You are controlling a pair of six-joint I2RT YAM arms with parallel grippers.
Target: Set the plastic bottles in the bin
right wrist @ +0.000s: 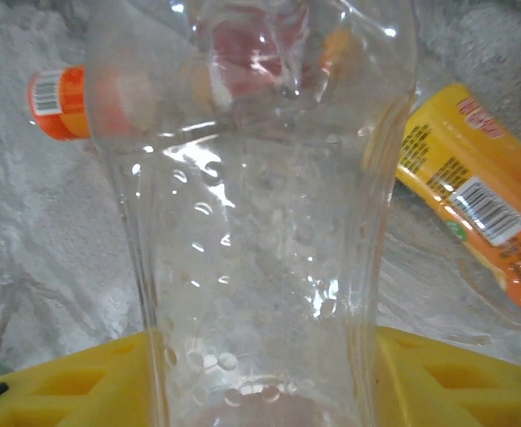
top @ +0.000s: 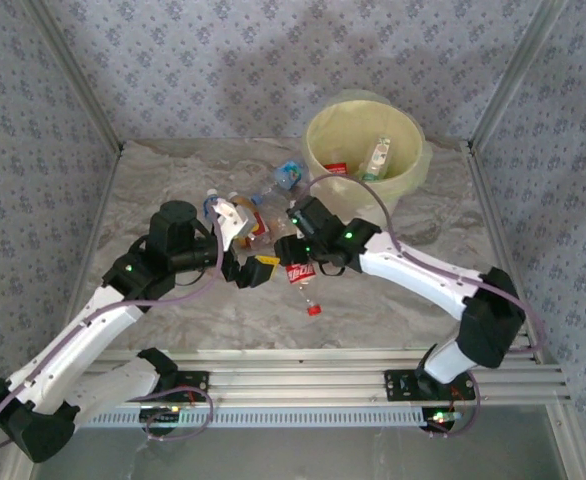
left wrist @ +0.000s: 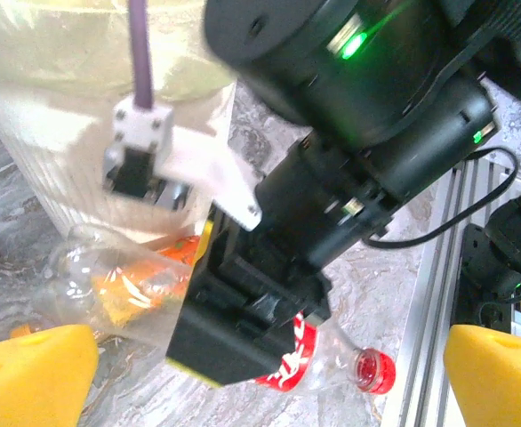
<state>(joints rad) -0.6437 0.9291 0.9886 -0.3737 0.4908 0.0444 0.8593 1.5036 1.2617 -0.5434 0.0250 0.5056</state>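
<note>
Inward, both arms bent, right tool (top: pixel 294 262) pinching red-label bottle (top: pixel 302 273), left tool (top: pixel 257 268) wide.

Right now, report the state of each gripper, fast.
Left gripper: open, holding nothing.
Right gripper: closed on the red-labelled bottle.

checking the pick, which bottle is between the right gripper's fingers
The red-labelled bottle with the red cap, between the yellow fingers of the right gripper. The orange-labelled bottles lie outside them on the table.
</note>
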